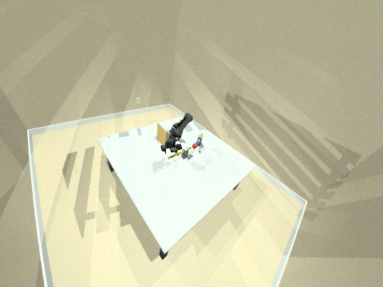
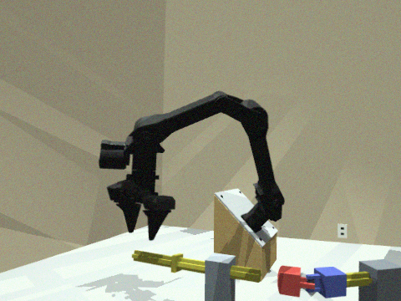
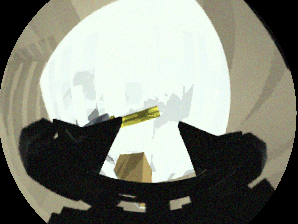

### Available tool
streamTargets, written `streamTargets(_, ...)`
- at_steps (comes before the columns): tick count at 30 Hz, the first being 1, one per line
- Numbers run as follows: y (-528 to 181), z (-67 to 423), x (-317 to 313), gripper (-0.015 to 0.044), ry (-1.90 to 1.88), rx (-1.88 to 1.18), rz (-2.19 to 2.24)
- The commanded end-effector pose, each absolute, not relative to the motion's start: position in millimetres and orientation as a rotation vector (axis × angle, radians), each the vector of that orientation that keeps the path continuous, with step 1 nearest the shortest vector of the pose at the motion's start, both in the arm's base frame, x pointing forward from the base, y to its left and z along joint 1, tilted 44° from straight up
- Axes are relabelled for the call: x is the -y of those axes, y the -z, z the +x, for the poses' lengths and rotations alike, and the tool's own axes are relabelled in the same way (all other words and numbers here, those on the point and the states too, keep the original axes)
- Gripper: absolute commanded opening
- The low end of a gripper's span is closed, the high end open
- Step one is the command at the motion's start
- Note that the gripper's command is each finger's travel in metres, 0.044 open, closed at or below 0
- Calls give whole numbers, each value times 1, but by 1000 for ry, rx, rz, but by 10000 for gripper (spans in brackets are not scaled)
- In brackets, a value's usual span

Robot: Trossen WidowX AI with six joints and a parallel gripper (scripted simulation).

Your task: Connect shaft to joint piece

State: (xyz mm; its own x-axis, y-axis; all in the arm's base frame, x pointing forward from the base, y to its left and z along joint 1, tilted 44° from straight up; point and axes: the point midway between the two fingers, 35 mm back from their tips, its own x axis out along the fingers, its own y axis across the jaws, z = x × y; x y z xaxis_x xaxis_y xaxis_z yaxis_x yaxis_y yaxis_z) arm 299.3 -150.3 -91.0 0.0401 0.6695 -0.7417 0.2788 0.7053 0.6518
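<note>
The red square joint piece (image 2: pixel 289 281) (image 1: pixel 195 146) is hinged to a blue piece (image 2: pixel 332 282) on the short yellow fixed shaft (image 2: pixel 357 278), held by a grey block (image 2: pixel 382 276). The second yellow shaft (image 2: pixel 190 265) (image 3: pixel 141 116) (image 1: pixel 175 154) runs through its grey block (image 2: pixel 219 276) (image 1: pixel 184 153) and has a collar (image 2: pixel 177 262). A gap shows between its near end and the red piece; their exact alignment cannot be told. My gripper (image 2: pixel 141 235) (image 3: pixel 151 122) is open and empty, above the second shaft's outer end and touching nothing. The left finger hides part of that shaft in the wrist view.
A wooden wedge (image 2: pixel 234 230) (image 1: pixel 162 133) (image 3: pixel 134 167) with a white sloped plate (image 2: pixel 238 205) carries the arm's base, behind the shafts. The white table (image 1: pixel 175 199) has one edge close to the fixed shaft's block. Shadows cross the table.
</note>
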Motion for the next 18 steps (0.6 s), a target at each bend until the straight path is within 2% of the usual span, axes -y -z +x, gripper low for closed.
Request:
streamTargets(1,97,298,145,440,-260,-1569,915)
streamTargets(18,116,295,127,440,195,-1612,1396)
